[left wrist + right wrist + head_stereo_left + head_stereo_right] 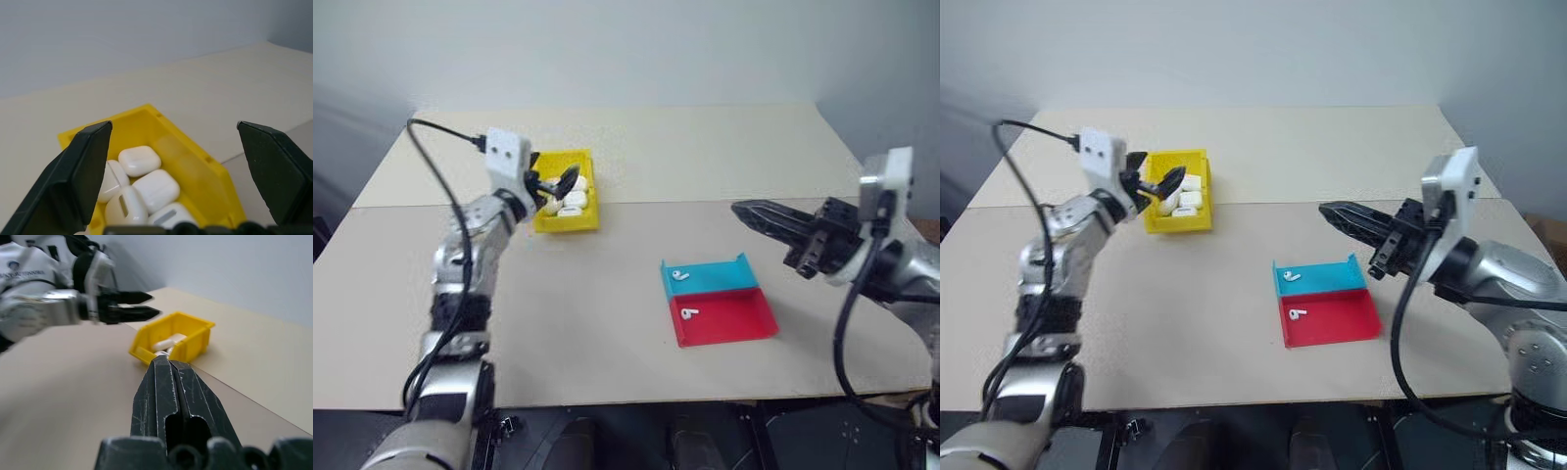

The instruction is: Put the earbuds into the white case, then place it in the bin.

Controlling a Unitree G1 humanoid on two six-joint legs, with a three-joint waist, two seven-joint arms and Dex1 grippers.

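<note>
Here, on the left of the pale beige tabletop (pixel 607 294), the left gripper (pixel 555 185) hovers over the small bright yellow rectangular plastic bin (pixel 570 219), its two black fingers (pixel 80 176) spread wide apart with nothing between them. In the left wrist view several glossy white rounded earbud cases (pixel 139 160) lie heaped together inside the bin, touching one another and the yellow walls; at least four can be counted, all with lids shut as far as can be seen. A black cable (pixel 435 166) loops from the left wrist camera down along the arm. Toward the middle right of the table, well apart from the bin, sits a flat tray with a cyan half (pixel 715 277) farther from the robot and a red half (pixel 734 318) nearer to it. One tiny white stemmed earbud (pixel 678 275) rests on the cyan part near its left edge, and another earbud (pixel 689 313) lies on the red part just below it, the two apart from each other. On the right, the right gripper (pixel 744 211) hangs above the table beside the tray, pointing leftward toward the bin, its fingers pressed together and carrying nothing.
</note>
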